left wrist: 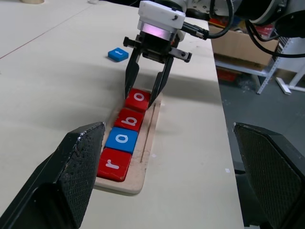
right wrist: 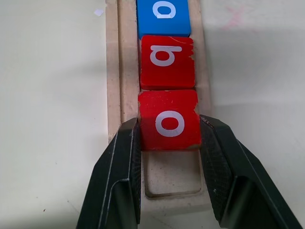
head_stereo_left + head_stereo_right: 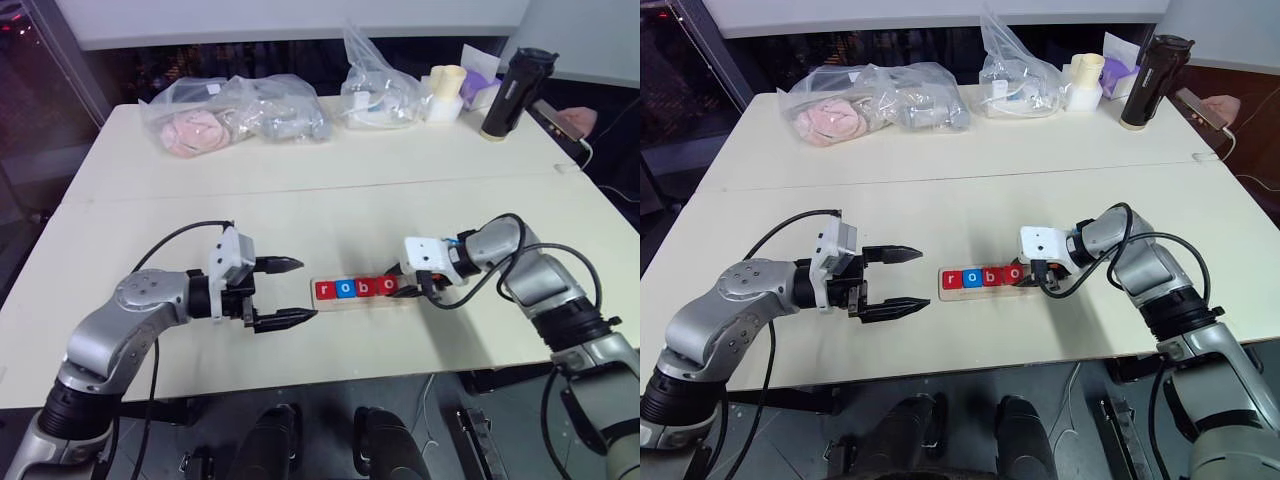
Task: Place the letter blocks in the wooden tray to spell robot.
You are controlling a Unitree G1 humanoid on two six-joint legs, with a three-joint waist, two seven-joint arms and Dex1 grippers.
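Four blocks sit in the wooden tray (image 1: 143, 164); right gripper (image 2: 169, 143) jaws pinch the red o (image 2: 169, 121). Blue t (image 1: 117, 54) lies on the counter (image 1: 57, 86) beyond, nearer the right arm; left gripper (image 3: 285, 292) jaws spread.

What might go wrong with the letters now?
The right tool is shut on the red o, which sits crooked in the tray; letting go could leave it tilted, or lifting might drag it out. The last slot is bare, and the blue t lies on the table, so the word may stay unfinished.
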